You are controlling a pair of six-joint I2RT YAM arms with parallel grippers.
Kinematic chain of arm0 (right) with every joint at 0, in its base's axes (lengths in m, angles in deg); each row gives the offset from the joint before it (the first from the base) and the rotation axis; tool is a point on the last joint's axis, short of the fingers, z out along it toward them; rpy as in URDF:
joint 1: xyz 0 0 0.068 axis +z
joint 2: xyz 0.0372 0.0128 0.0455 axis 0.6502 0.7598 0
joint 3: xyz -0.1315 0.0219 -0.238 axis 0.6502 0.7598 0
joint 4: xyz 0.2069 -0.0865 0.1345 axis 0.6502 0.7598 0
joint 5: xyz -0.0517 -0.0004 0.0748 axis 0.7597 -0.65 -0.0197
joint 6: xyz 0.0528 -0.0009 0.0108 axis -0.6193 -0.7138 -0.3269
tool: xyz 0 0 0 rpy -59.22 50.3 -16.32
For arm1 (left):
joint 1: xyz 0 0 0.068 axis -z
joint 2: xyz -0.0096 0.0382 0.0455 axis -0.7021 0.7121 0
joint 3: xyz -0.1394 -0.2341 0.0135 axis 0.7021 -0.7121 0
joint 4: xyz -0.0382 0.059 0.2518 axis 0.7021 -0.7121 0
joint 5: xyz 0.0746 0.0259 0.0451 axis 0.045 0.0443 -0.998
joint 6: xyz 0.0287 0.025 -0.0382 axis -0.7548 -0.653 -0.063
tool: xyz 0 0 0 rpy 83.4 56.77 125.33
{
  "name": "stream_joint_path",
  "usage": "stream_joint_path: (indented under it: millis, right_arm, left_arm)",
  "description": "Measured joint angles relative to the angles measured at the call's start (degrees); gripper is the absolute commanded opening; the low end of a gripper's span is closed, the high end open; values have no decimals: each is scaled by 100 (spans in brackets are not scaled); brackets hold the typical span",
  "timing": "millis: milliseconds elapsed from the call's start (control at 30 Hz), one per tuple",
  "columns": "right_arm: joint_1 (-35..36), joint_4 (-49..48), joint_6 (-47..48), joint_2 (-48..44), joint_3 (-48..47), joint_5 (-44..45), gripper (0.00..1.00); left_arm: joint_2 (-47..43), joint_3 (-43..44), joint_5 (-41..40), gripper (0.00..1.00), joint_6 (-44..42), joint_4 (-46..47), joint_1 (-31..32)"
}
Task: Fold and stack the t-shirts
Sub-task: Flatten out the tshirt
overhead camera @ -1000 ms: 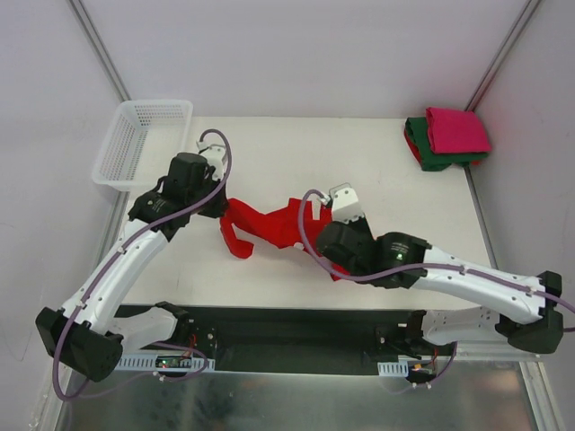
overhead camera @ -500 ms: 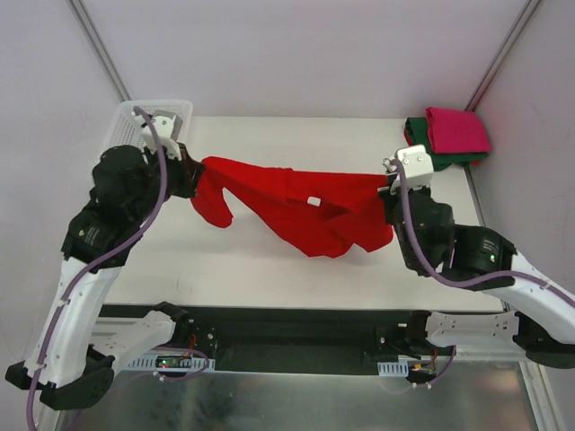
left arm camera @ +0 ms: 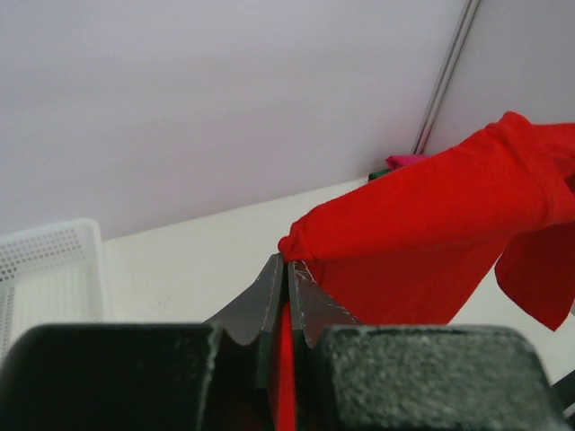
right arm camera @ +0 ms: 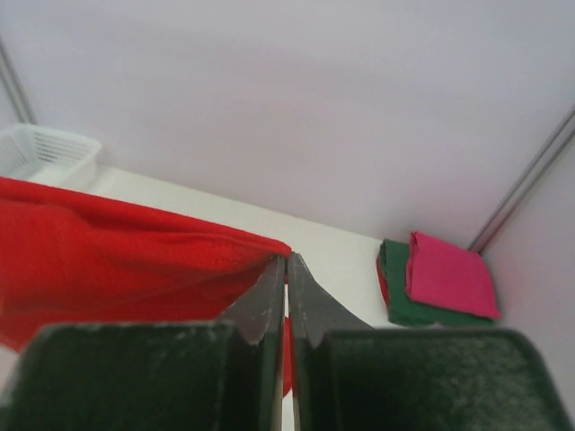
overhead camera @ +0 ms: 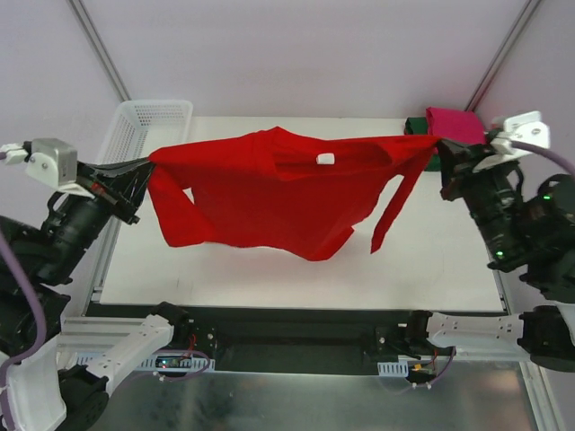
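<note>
A bright red t-shirt (overhead camera: 269, 193) hangs stretched in the air above the table, held by its two shoulders. My left gripper (overhead camera: 139, 171) is shut on its left end, seen in the left wrist view (left arm camera: 287, 262) with red cloth (left arm camera: 422, 242) between the jaws. My right gripper (overhead camera: 442, 148) is shut on its right end, seen in the right wrist view (right arm camera: 286, 260) with the cloth (right arm camera: 117, 260) trailing left. A folded magenta-pink t-shirt (overhead camera: 455, 126) lies on a folded dark green t-shirt (overhead camera: 429, 158) at the back right corner; both show in the right wrist view (right arm camera: 449, 274) (right arm camera: 400, 296).
A white mesh basket (overhead camera: 144, 135) stands at the back left corner, also in the left wrist view (left arm camera: 49, 269) and right wrist view (right arm camera: 45, 153). The white table (overhead camera: 269, 269) lies under the hanging shirt.
Both grippers have risen and moved apart, left going left and right going right. The red t-shirt has gone from hanging gathered low over the table to spread wide in the air.
</note>
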Motion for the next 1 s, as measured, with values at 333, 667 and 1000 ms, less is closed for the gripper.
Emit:
stream_joint_path:
  millis: [333,667,1000]
  right_arm:
    - [4,568,50,-310,-876,-1220,1]
    - [7,804,85,-382,-328,-1449,1]
    - [4,1130,136,-68,-669,-1526,1]
  left_arm:
    - [-208,575,391,0,-61,-44,0]
    - [-385,420,396,0,-68,-120,0]
    - [-11,632,564,0,-103,-164,-2]
